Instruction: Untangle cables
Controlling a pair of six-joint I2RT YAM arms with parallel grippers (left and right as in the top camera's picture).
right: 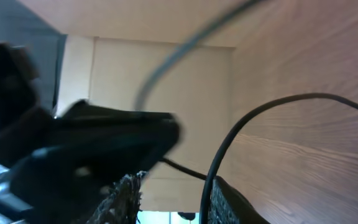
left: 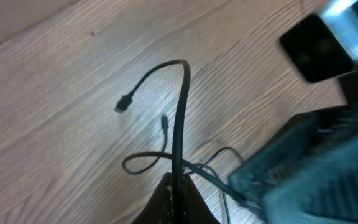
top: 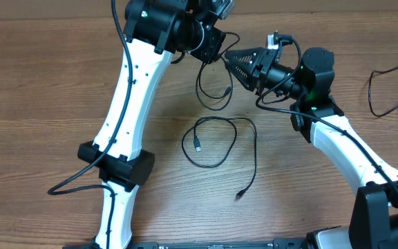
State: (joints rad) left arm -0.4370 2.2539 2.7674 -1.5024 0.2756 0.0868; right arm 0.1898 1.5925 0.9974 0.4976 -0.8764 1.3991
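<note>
From overhead, my left gripper (top: pixel 214 50) and my right gripper (top: pixel 231 59) meet near the top middle of the table (top: pixel 47 83), with their tips very near each other. The first cable (top: pixel 204 93) hangs from that spot in a small loop down to the wood, and a plug (top: pixel 226 90) shows at the right side of the loop. The second cable (top: pixel 213 142) lies free on the table nearer to me, curled in a ring, with one tail running further down. The third cable (top: pixel 375 93) lies well apart, at the right edge. In the left wrist view, my left gripper (left: pixel 178 190) is closed on the first cable (left: pixel 182 106), which rises from between the fingers, bends over and ends in a flat plug (left: pixel 124 102). Thinner loops lie behind it, and my right gripper (left: pixel 303 180) is a blur at the right. In the right wrist view, my right gripper (right: pixel 174 182) has its fingers (right: pixel 128 196) apart. A cable (right: pixel 278 102) arcs down through the gap, close to one finger and not pinched. I cannot tell which cable this is. My left gripper (right: pixel 98 137) is a dark blur at the left.
</note>
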